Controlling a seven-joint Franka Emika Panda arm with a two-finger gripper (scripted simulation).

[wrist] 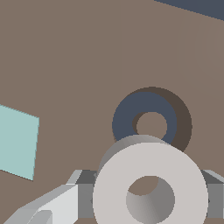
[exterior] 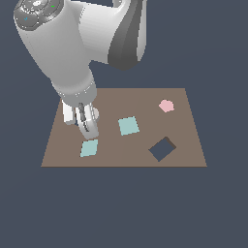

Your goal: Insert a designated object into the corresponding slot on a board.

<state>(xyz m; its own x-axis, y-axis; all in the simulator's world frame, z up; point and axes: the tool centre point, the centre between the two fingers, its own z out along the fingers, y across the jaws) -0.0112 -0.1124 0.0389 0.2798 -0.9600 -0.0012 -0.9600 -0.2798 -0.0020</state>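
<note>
The brown board (exterior: 121,156) lies flat and fills most of the wrist view (wrist: 65,52). My gripper (exterior: 89,130) stands over the board's part at the exterior view's left, shut on a white ring (wrist: 151,188). The ring's edge shows beside the fingers in the exterior view (exterior: 95,114). In the wrist view grey fingers (wrist: 84,192) press the ring from both sides. Just beyond the ring a dark ring-shaped slot (wrist: 151,123) is sunk in the board; the ring hangs above it and a little to the side. The arm hides this slot in the exterior view.
A small teal square (exterior: 89,147) lies just in front of the gripper and shows in the wrist view (wrist: 17,142). A larger teal square (exterior: 128,126), a pink shape (exterior: 166,105) and a dark square slot (exterior: 162,148) lie further toward the exterior view's right.
</note>
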